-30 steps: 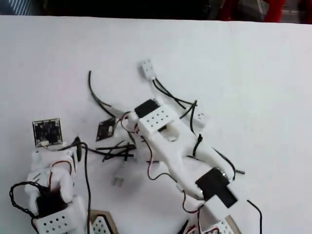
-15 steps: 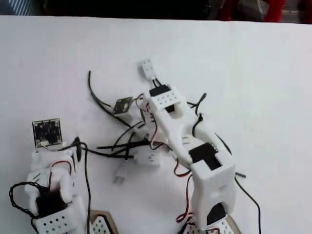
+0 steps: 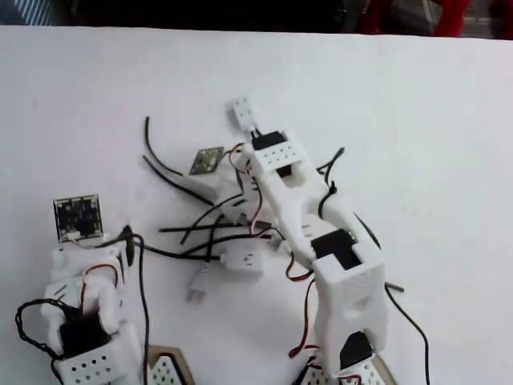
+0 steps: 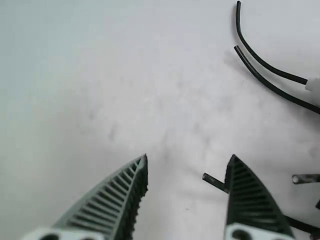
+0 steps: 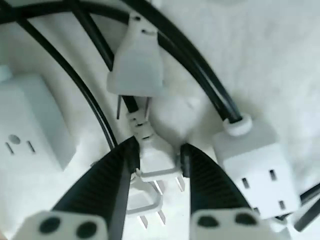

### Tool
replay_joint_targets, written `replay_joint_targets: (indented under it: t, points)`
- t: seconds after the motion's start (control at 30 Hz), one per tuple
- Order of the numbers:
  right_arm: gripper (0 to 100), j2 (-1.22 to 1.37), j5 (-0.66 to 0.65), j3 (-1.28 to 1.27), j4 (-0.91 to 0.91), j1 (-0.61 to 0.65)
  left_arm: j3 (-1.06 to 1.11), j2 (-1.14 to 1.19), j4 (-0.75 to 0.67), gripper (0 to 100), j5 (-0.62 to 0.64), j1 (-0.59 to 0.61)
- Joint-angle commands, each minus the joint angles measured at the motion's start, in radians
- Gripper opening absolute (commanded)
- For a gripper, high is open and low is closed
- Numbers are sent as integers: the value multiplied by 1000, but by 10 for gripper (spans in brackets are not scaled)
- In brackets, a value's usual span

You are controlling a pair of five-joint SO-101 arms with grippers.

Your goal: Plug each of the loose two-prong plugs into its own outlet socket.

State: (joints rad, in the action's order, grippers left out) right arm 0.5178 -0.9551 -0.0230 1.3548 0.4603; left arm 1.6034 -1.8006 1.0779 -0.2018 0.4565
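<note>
Pinching a white two-prong plug (image 5: 156, 159) between them, fingers (image 5: 117, 175) of the right gripper (image 5: 159, 146) clamp its sides.

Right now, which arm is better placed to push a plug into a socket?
Right. The right claw grips a white plug, an outlet socket just beside it. The left claw hangs open over the table, holding nothing.

A: Which things are showing white?
B: The plug (image 5: 156, 156), the outlet sockets (image 5: 252, 170) and the table (image 4: 100, 75) are all showing white, while the cords (image 5: 200, 75) are running black.
A: And the fingers?
B: The left gripper (image 4: 189, 159) is showing ridged grey-green fingers (image 4: 125, 195); the right gripper (image 5: 159, 149) is looking darker there, possibly black. Red wires (image 3: 308, 319) are trailing a white arm (image 3: 353, 297).
</note>
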Motion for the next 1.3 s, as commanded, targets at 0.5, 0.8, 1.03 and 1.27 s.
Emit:
replay_joint_targets:
  t: [0.5,0.8,1.03,1.27]
  points:
    - [18,-618,2,-6,240,-220,28,-10,-69,258,6,7]
    - [18,-796,74,-8,292,-449,29,-10,-71,257,6,7]
    - [18,-799,78,-170,255,-487,29,-10,-71,257,6,7]
    - [156,-800,-6,-473,134,-387,29,-10,-71,256,6,7]
